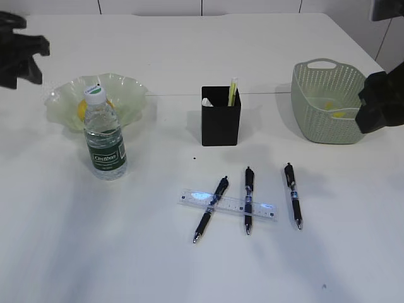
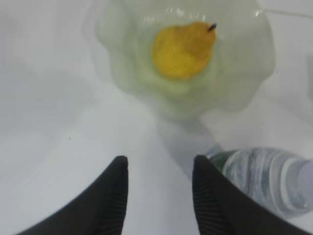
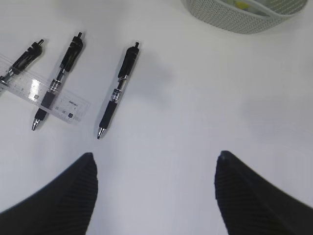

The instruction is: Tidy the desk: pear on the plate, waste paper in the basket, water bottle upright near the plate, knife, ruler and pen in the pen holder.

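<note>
The yellow pear (image 2: pixel 183 49) lies in the wavy green glass plate (image 2: pixel 234 73); the plate also shows at the left of the exterior view (image 1: pixel 123 91). The water bottle (image 1: pixel 105 142) stands upright just in front of the plate. Three black pens (image 1: pixel 211 209) (image 1: pixel 248 199) (image 1: pixel 293 194) lie on the table, two of them across a clear ruler (image 1: pixel 227 205). The black pen holder (image 1: pixel 221 120) holds a yellow-green item (image 1: pixel 233 91). The basket (image 1: pixel 325 104) holds yellow paper (image 1: pixel 339 114). My left gripper (image 2: pixel 159 164) is open and empty above the table near the plate. My right gripper (image 3: pixel 155 161) is open and empty, right of the pens (image 3: pixel 117 93).
The white table extends to a far edge behind the plate and basket. The basket's rim (image 3: pixel 244 22) shows at the top of the right wrist view. The ruler (image 3: pixel 49 98) lies at that view's left. The bottle (image 2: pixel 274 176) lies close to my left gripper's right finger.
</note>
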